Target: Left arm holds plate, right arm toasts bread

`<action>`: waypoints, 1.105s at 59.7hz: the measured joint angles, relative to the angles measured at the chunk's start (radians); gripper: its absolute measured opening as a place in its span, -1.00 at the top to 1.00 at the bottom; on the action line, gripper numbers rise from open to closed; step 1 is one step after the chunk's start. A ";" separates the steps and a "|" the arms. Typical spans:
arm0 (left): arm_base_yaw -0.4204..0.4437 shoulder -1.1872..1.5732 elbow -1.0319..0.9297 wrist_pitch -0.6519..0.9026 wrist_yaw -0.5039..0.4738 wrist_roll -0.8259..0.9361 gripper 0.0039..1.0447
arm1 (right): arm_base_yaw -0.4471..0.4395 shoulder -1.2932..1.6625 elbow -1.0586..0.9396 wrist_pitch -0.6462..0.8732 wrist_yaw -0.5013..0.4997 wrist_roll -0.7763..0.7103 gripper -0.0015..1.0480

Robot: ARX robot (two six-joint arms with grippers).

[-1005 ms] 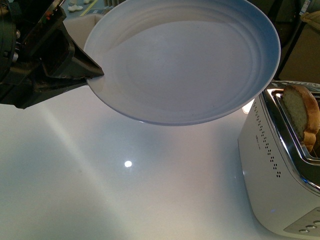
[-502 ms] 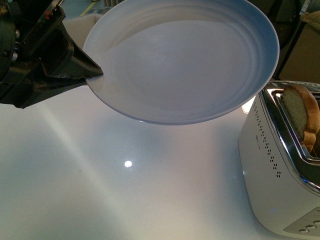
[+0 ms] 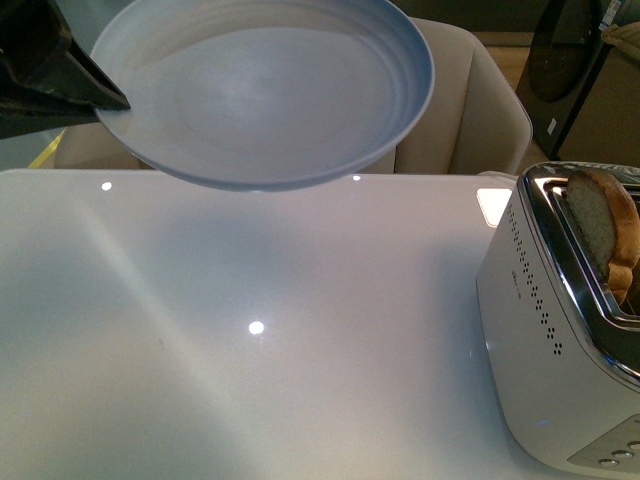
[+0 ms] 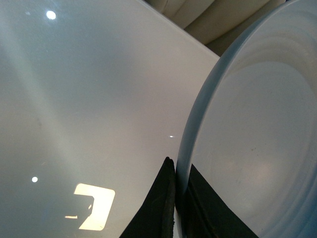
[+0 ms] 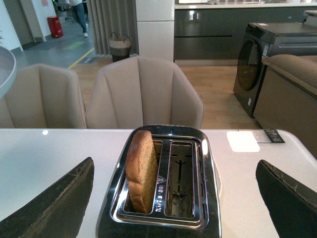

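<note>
My left gripper [image 3: 112, 100] is shut on the rim of the pale blue-white plate [image 3: 265, 95] and holds it tilted in the air above the far left of the white table [image 3: 250, 380]. In the left wrist view the black fingers [image 4: 158, 208] pinch the plate's rim [image 4: 190, 134]. The plate is empty. The bread [image 3: 600, 225] stands upright in one slot of the toaster [image 3: 545, 340] at the right. In the right wrist view the bread [image 5: 141, 168] sits in one slot, the other slot empty. My right gripper [image 5: 173, 198] is open above the toaster, one finger either side of it.
Beige chairs [image 3: 470, 110] stand behind the table's far edge. A dark washing machine [image 5: 262, 64] and a kitchen counter are further back. The plate's edge shows at the side of the right wrist view [image 5: 6, 69].
The left gripper has carried the plate up, left and away from the camera; it now looks smaller and sits further from the toaster. The bread and toaster have not moved.
</note>
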 joint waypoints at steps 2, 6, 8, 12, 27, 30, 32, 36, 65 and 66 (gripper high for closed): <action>0.021 0.010 0.005 0.000 0.008 0.010 0.95 | 0.000 0.000 0.000 0.000 0.000 0.000 -0.83; 0.068 0.035 0.006 0.011 0.017 0.036 0.95 | 0.000 0.000 0.000 0.000 0.000 0.000 -0.83; 0.092 0.050 0.006 0.018 0.017 0.051 0.95 | 0.000 0.000 0.000 0.000 0.000 0.000 -0.83; 0.140 0.084 0.003 0.045 0.018 0.086 0.95 | 0.000 0.000 0.000 0.000 0.000 0.000 -0.83; 0.350 0.265 -0.129 0.260 0.079 0.302 0.95 | 0.000 0.000 0.000 0.000 0.000 0.000 -0.83; 0.385 0.312 -0.152 0.306 0.095 0.333 0.95 | 0.000 0.000 0.000 0.000 0.000 0.000 -0.83; 0.402 0.334 -0.162 0.329 0.099 0.345 0.95 | 0.000 0.000 0.000 0.000 0.000 0.001 -0.83; 0.429 0.376 -0.179 0.372 0.100 0.375 0.95 | 0.000 0.000 0.000 0.000 0.000 0.001 -0.83; 0.507 0.659 -0.267 0.666 0.212 0.431 0.95 | 0.000 0.000 0.000 0.000 0.000 0.003 -0.83; 0.507 0.662 -0.268 0.669 0.214 0.431 0.95 | 0.000 0.000 0.000 0.000 0.000 0.003 -0.83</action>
